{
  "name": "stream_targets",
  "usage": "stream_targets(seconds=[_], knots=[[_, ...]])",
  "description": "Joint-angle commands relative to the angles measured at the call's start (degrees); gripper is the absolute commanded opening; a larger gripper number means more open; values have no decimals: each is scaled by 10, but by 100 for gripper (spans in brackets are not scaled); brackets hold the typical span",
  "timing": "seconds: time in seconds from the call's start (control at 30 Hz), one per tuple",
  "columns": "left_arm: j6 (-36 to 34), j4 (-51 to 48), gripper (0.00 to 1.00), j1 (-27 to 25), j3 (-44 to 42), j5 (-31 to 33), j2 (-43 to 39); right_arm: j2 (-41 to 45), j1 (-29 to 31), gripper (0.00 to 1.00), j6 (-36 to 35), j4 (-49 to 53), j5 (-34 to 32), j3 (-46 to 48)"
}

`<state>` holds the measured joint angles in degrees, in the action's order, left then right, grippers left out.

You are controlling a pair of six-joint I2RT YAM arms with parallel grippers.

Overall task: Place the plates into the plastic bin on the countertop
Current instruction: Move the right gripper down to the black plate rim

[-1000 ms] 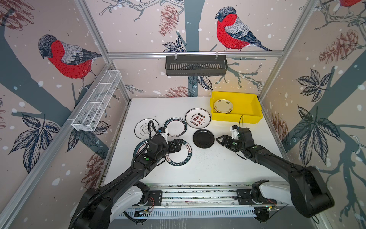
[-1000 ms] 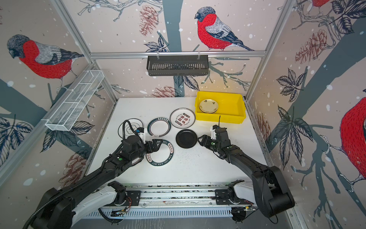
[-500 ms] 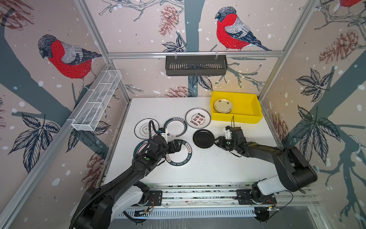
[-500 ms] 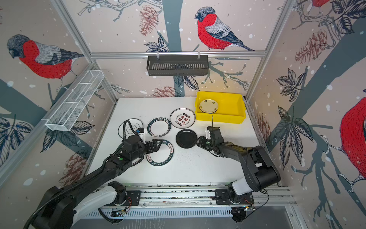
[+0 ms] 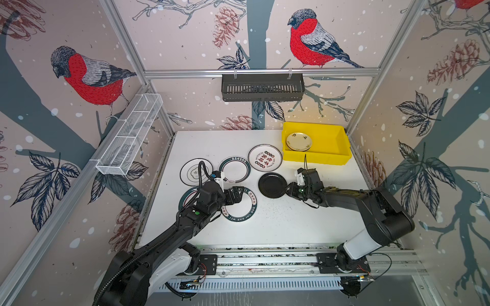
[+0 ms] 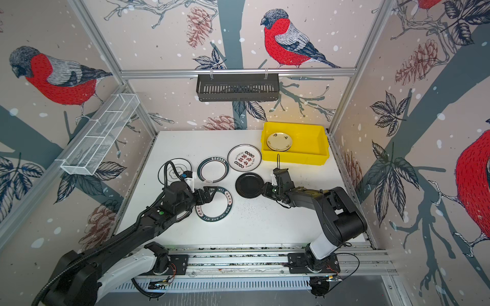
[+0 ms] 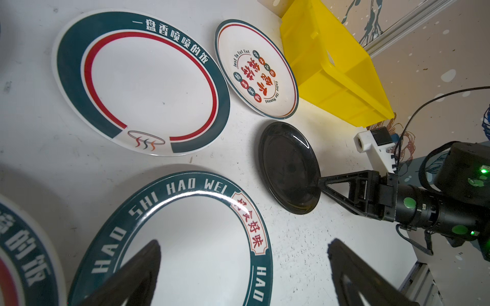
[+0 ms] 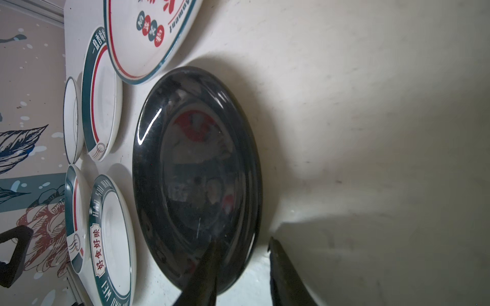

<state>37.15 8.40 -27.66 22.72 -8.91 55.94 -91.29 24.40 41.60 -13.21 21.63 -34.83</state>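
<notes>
Right gripper narrows on the black plate's rim; one plate is already binned.

In both top views the right gripper (image 5: pixel 287 189) now sits at the edge of the black plate (image 5: pixel 271 185), having hung just short of it a second ago; the plastic bin (image 5: pixel 331 156) stands at the back right of the countertop (image 5: pixel 291 225) with a cream plate (image 5: pixel 299 141) inside; the left gripper (image 5: pixel 238 196) hovers unmoved over the lettered plate (image 5: pixel 238 213); in the left wrist view its jaws are spread wide and hold nothing, and the right gripper (image 7: pixel 319 182) meets the black plate (image 7: pixel 289 167) at the rim; in the right wrist view the narrowed jaws straddle that rim, one finger over the plate's inside, the other outside it with a sliver of countertop between, so nothing is pinched yet; the grasp looks close, the lift to the bin next.
</notes>
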Motion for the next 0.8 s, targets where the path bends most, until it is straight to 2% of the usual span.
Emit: stream_targets(seconds=[0.0,0.4,0.77], knots=[[3,15,97,1,-3,1,-4,-2,6,31,-6,3,-18,-8],[20,24,97,1,-29,-1,-43,-26,15,26,3,11,-36,-29],[22,19,97,1,-38,4,-59,-47,20,15,15,10,-41,-34]])
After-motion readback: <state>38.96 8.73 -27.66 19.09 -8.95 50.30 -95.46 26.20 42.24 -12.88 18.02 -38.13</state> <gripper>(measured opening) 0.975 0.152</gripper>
